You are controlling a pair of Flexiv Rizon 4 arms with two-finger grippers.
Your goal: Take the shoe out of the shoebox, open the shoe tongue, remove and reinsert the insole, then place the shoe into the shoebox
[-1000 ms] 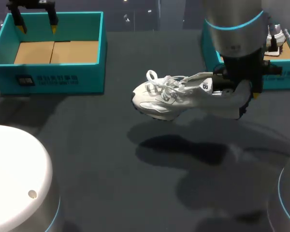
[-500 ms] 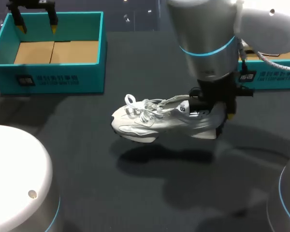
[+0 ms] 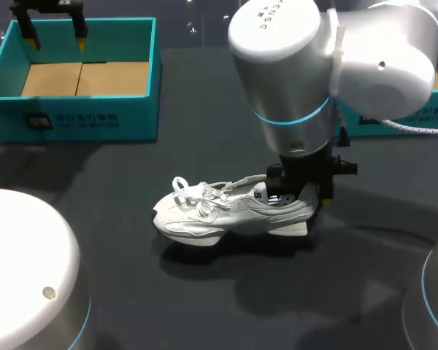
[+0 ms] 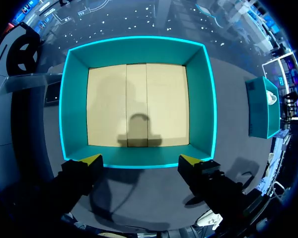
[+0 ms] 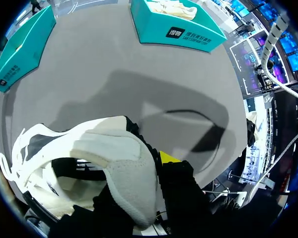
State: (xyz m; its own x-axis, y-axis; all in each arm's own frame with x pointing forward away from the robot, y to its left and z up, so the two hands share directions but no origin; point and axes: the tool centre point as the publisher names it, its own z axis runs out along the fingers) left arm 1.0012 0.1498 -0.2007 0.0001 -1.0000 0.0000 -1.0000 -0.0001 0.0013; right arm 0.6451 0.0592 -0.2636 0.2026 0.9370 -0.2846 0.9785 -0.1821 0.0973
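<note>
The shoe (image 3: 226, 211) is out of any box: my right gripper (image 3: 304, 194) clamps its heel, holding it low at the table's middle. My left gripper (image 4: 140, 160) hangs with fingers wide above the empty far-left shoebox (image 3: 80, 117). By my judgement, the tongue, the insole and the return to the box are all left to do.

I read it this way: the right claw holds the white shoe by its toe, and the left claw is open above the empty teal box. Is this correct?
One detail is wrong. The right claw holds the white shoe by its heel, not its toe. The head view shows the toe end pointing away from the claw. The rest stands: the left claw is open above the empty teal box.
</note>
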